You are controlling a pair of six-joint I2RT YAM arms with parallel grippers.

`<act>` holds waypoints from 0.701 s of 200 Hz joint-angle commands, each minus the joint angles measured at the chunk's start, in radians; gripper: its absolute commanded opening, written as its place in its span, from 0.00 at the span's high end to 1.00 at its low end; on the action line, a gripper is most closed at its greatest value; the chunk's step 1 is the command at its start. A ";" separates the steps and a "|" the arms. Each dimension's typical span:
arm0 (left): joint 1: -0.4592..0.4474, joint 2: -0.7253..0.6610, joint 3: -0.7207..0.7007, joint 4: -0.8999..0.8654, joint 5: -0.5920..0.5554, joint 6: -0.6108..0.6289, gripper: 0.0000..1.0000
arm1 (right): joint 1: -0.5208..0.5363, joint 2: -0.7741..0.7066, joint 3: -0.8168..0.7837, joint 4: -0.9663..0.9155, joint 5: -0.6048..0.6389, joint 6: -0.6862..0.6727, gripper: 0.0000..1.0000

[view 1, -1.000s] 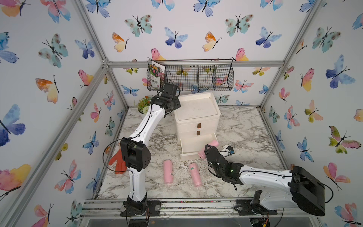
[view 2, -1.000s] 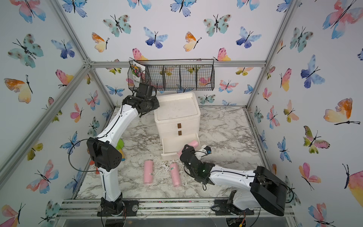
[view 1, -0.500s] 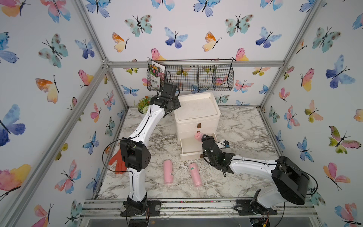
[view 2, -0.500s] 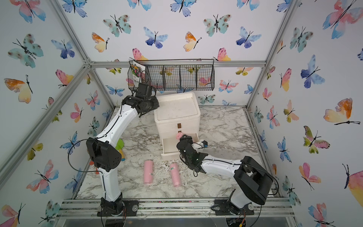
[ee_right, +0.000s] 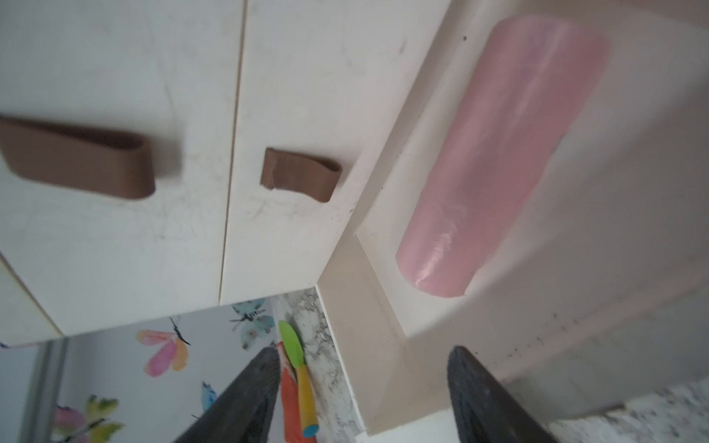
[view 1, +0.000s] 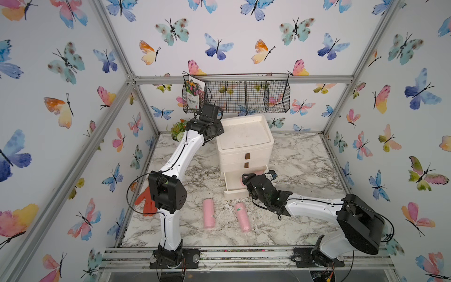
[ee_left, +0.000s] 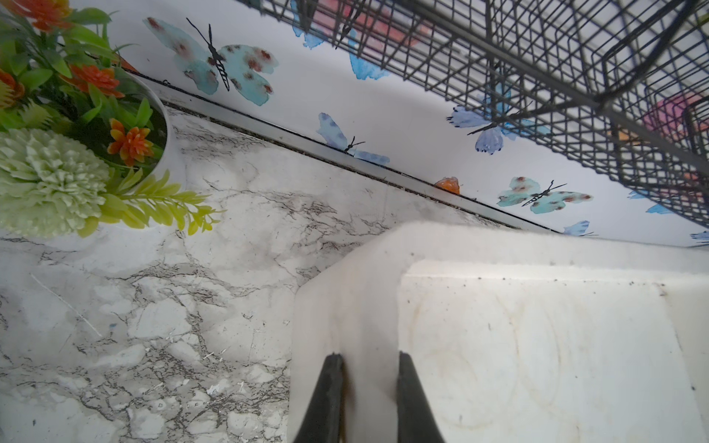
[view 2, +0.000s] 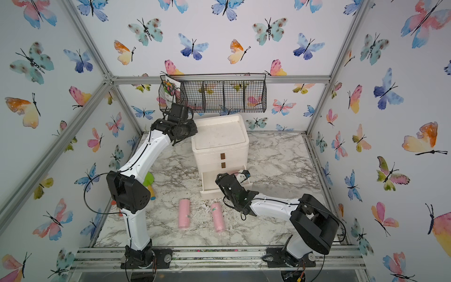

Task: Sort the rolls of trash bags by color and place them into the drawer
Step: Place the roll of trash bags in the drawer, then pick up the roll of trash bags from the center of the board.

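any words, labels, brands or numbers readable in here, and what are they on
No text reads clearly.
On the flower packet in the wire basket: print, too blurred to read.
On the pink roll with a green label: too small to read.

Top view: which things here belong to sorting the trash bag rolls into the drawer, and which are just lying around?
Job in hand:
pink roll in the drawer; open bottom drawer; left pink roll on the table; right pink roll on the table; drawer unit.

Lying about:
orange glove; green-and-yellow tool; flower pot; wire basket.
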 commanded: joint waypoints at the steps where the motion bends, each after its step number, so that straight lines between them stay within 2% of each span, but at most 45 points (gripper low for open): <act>1: 0.009 -0.018 -0.005 -0.057 0.073 -0.074 1.00 | 0.016 0.060 0.154 -0.305 -0.169 -0.390 0.26; 22: 0.009 -0.017 -0.012 -0.055 0.077 -0.078 1.00 | 0.052 0.124 0.206 -0.472 -0.197 -0.509 0.25; 41: 0.010 -0.020 -0.020 -0.055 0.075 -0.080 1.00 | 0.114 0.138 0.196 -0.536 -0.167 -0.544 0.25; 101: 0.010 -0.010 -0.002 -0.060 0.075 -0.080 1.00 | 0.239 0.118 0.137 -0.616 -0.129 -0.523 0.26; 140: 0.009 -0.007 0.003 -0.064 0.078 -0.080 1.00 | 0.259 0.137 0.129 -0.653 -0.108 -0.511 0.26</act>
